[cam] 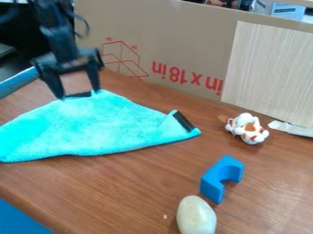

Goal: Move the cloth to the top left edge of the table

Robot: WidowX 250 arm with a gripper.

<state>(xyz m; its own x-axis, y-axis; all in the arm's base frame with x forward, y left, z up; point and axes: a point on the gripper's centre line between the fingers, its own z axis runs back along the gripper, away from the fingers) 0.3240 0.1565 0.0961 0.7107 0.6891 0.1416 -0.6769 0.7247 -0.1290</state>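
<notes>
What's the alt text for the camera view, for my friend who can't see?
Open black gripper at the upper edge of a turquoise cloth on a brown table, with a spotted toy, blue block and pale oval object to the right.

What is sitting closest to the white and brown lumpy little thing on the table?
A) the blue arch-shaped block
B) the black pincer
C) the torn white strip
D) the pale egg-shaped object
C: the torn white strip lies just beside the lumpy thing, with the others farther off.

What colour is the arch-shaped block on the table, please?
The arch-shaped block is plain blue, best seen in the camera view.
</notes>
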